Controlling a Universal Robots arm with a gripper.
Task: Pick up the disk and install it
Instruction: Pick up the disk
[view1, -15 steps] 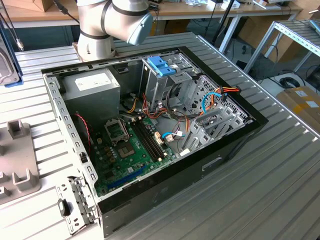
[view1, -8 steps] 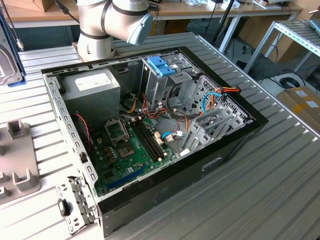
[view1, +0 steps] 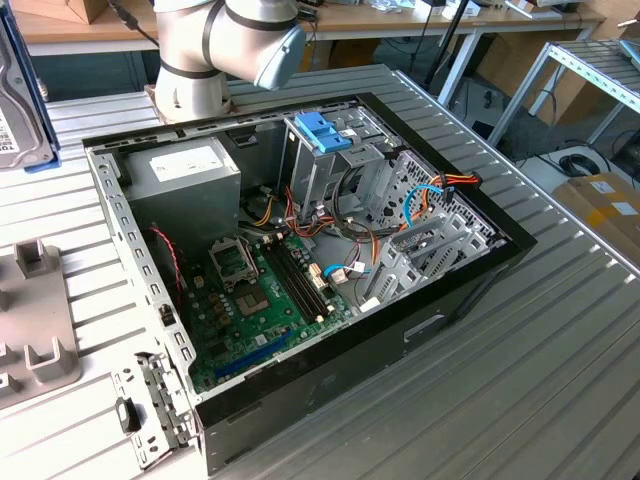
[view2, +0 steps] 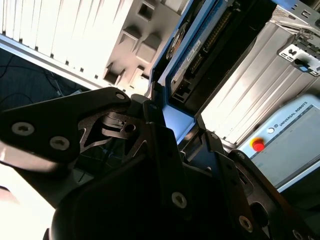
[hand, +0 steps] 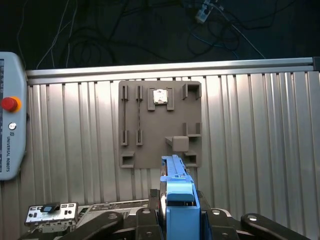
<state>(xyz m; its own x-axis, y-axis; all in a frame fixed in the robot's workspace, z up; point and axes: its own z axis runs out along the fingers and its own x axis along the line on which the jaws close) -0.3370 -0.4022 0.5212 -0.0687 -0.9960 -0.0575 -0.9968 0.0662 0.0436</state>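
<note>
The disk (view1: 14, 105), a silver drive with a white label in a blue carrier, hangs on edge at the exterior view's far left, above the ribbed table. In the first wrist view I see the disk (hand: 178, 200) edge-on, clamped between the black fingers (hand: 146, 219) of my gripper (hand: 178, 222). In the second wrist view the disk (view2: 200, 47) rises out of the gripper (view2: 175, 122), which is shut on its blue carrier end. The disk is held over a grey fixture plate (hand: 160, 125), apart from it.
The open computer case (view1: 470, 290) lies mid-table with its motherboard, cables, grey power-supply box (view1: 185, 170) and a blue bracket (view1: 322, 130) on the metal cage. A teach pendant (hand: 10, 130) and a small metal bracket (view1: 150, 410) lie nearby.
</note>
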